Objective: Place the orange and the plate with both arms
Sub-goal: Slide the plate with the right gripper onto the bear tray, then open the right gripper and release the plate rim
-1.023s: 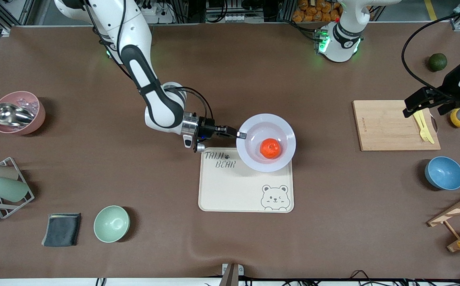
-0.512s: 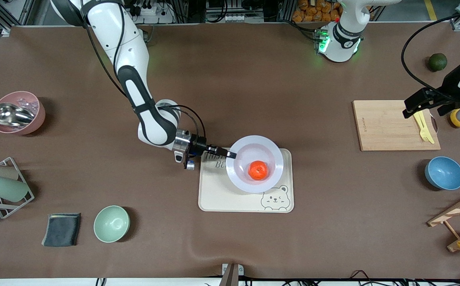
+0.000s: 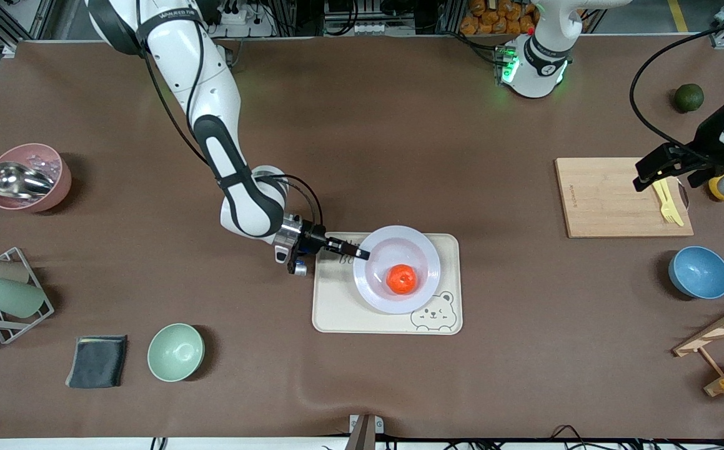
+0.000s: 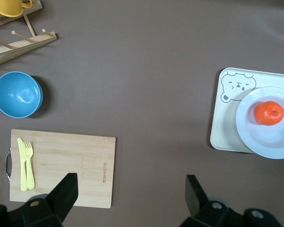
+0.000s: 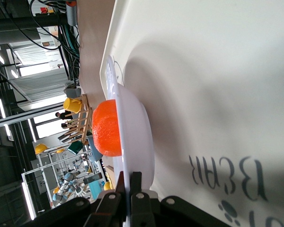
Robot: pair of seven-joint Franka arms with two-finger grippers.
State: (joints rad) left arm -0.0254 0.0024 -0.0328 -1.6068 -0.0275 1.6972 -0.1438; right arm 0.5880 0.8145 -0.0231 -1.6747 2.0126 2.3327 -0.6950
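The brown table (image 3: 362, 125) spreads under both my arms, and near its middle, toward the front camera, lies the cream tray (image 3: 362, 312) with its bear drawing. On that tray sits the plate (image 3: 421, 250), pale and round, covering most of the tray's half farther from the camera and hiding part of the lettering. The orange (image 3: 401, 279) rests in the plate's well, roughly at its centre. My right gripper (image 3: 362, 254) reaches in low from the right arm's end of the table and is pinched on the plate's rim at the edge facing that end, so the orange lies just past my fingertips, across the plate's slope, close but not touching them. In the right wrist view the thin rim (image 5: 132, 156) runs straight into my closed right gripper (image 5: 129, 182), and the orange (image 5: 107, 127) bulges from the plate right beside it, with the tray (image 5: 217, 71) below. My left arm waits at its own end of the table, the left gripper (image 3: 661, 165) hanging with its jaws spread wide over the wooden cutting board (image 3: 611, 206), well apart from plate and orange. A yellow fork (image 3: 668, 200) lies on that board, and a blue bowl (image 3: 699, 272) stands nearer the camera than it.
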